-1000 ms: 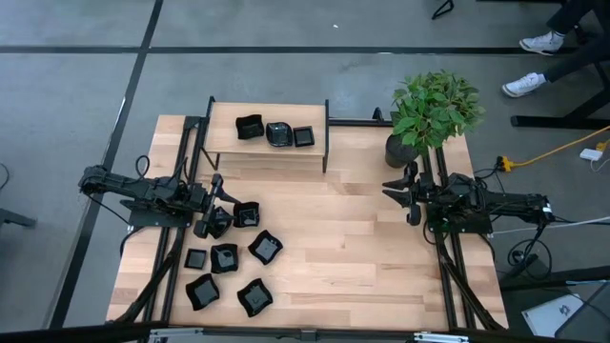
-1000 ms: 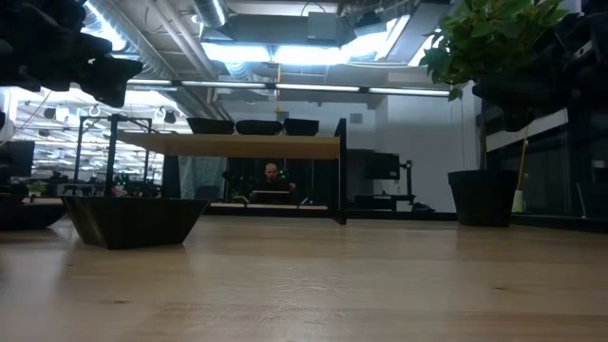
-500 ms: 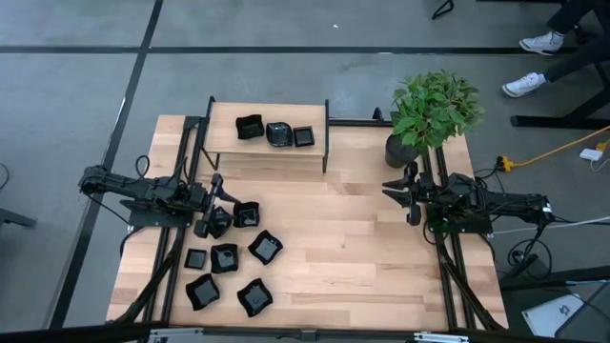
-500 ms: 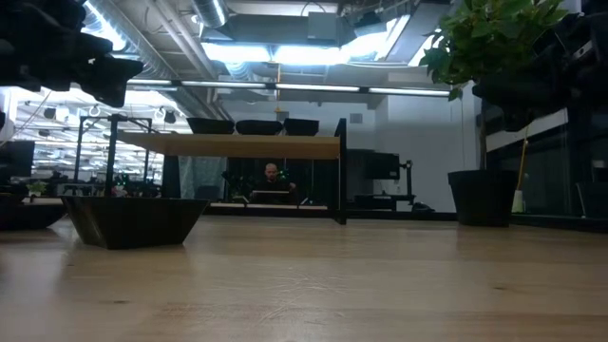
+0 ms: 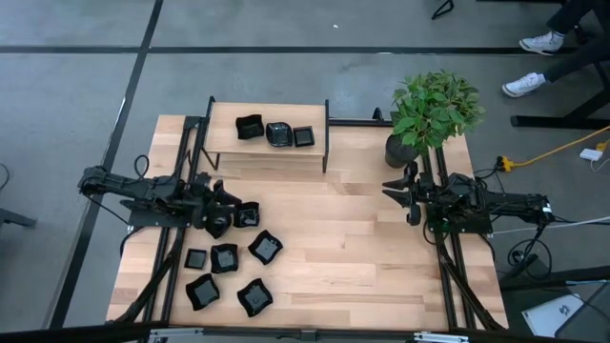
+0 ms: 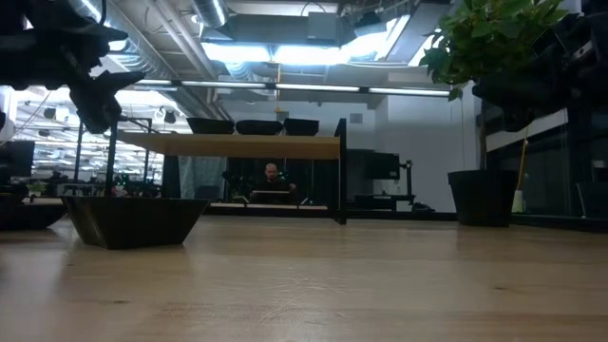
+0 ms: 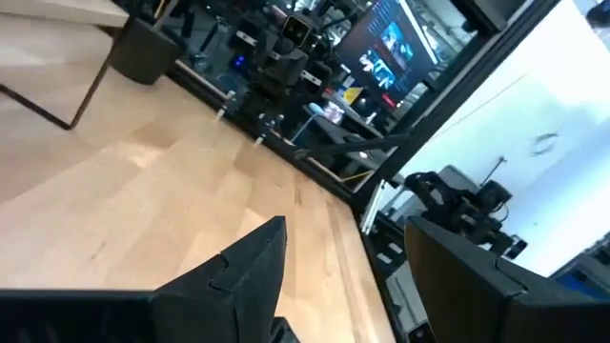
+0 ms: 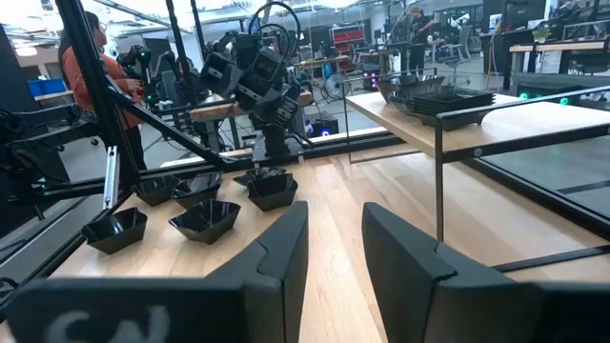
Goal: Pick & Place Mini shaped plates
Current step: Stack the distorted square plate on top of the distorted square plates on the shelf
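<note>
The left gripper [image 5: 212, 211] hangs with fingers apart over the little black plates [image 5: 229, 257], while the right gripper [image 5: 398, 195], fingers apart too, waits by the plant pot [image 5: 400, 151].

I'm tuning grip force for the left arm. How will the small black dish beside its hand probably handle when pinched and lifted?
The dish looks rigid and glossy, so the left hand may slip on its rim. Its low, wide form suggests it slides when nudged rather than tipping. It seems light, though neighbouring dishes sit close and could get bumped.
</note>
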You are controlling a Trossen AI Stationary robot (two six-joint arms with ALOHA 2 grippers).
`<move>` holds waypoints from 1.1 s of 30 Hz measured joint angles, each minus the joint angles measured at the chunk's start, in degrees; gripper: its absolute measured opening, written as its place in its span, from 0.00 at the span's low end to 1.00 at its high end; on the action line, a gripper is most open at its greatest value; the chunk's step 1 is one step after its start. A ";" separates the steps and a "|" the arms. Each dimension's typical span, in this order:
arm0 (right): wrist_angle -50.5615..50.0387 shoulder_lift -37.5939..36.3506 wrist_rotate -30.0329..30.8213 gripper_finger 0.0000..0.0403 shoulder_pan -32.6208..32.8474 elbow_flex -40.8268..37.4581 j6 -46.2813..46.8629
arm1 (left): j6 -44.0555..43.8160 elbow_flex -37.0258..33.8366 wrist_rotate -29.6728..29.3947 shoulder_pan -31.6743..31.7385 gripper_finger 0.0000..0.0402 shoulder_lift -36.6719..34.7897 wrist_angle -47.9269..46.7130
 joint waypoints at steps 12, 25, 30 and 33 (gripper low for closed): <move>0.00 0.00 0.00 0.26 0.00 0.00 -0.01 | -0.62 0.02 -8.09 0.00 0.52 -0.02 11.51; 0.00 0.00 0.00 0.26 0.00 0.00 0.00 | 5.82 17.24 -6.12 0.10 0.58 15.63 -2.92; 0.00 0.00 0.00 0.26 0.00 -0.01 0.03 | 5.86 26.77 -10.05 0.52 0.58 25.38 -10.85; 0.00 -0.02 0.00 0.26 0.00 -0.02 -0.15 | -1.02 29.97 -12.64 0.50 0.58 29.83 -10.21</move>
